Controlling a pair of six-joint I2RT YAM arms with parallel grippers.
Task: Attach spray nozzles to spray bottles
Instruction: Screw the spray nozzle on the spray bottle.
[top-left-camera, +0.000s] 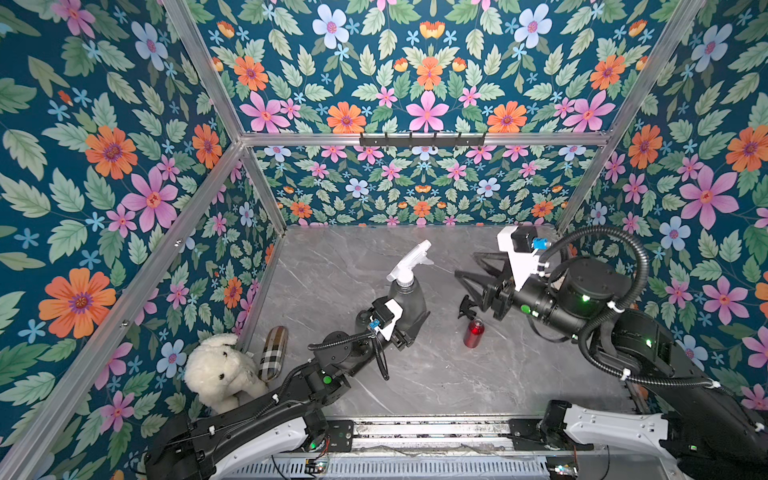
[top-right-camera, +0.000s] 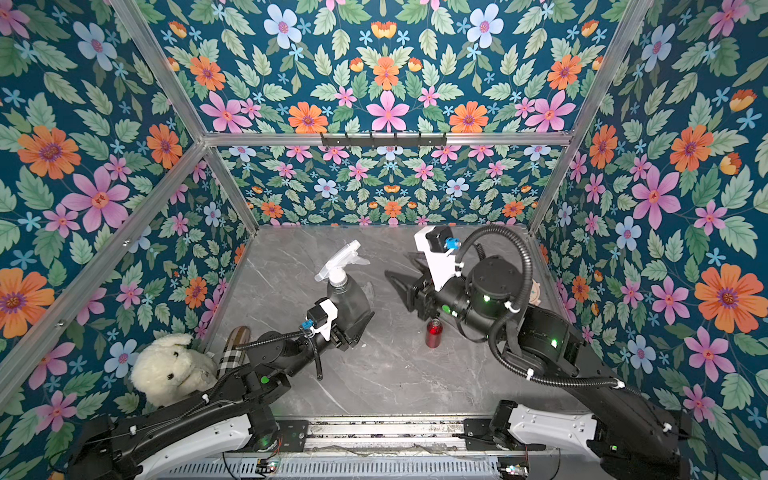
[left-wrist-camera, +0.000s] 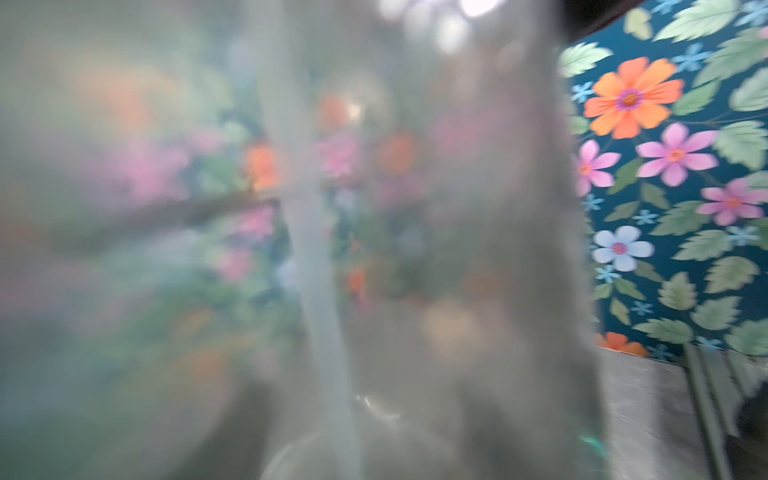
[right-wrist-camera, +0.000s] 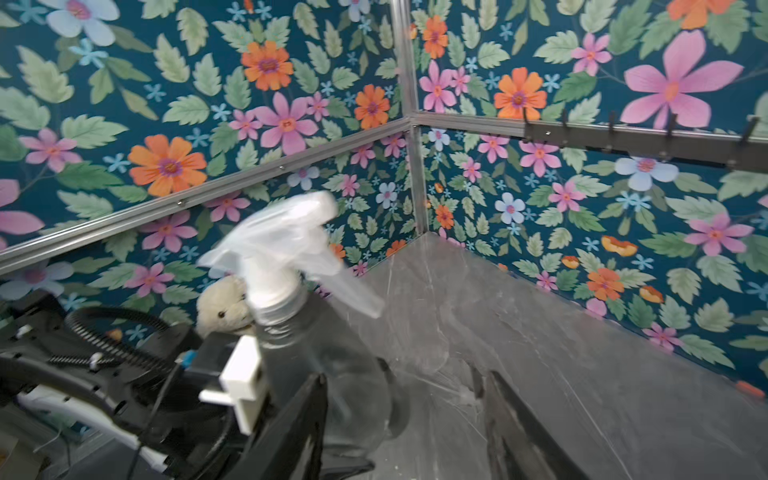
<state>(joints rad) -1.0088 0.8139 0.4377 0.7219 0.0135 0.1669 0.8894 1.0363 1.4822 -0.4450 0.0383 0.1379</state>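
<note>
The clear nozzle (top-left-camera: 409, 259) is seen seated on the grey bottle (top-left-camera: 409, 303) at centre frame, which is pinched low on its body by the left end effector (top-left-camera: 413, 324). The right end effector (top-left-camera: 465, 264) is spread, empty, just right of it. The nozzle should be gripped squarely at its base and twisted while the bottle is held steady.

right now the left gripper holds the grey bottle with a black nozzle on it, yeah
No. The spray nozzle on the smoky-grey bottle in the left gripper is translucent white, not black; the right wrist view shows it.
</note>
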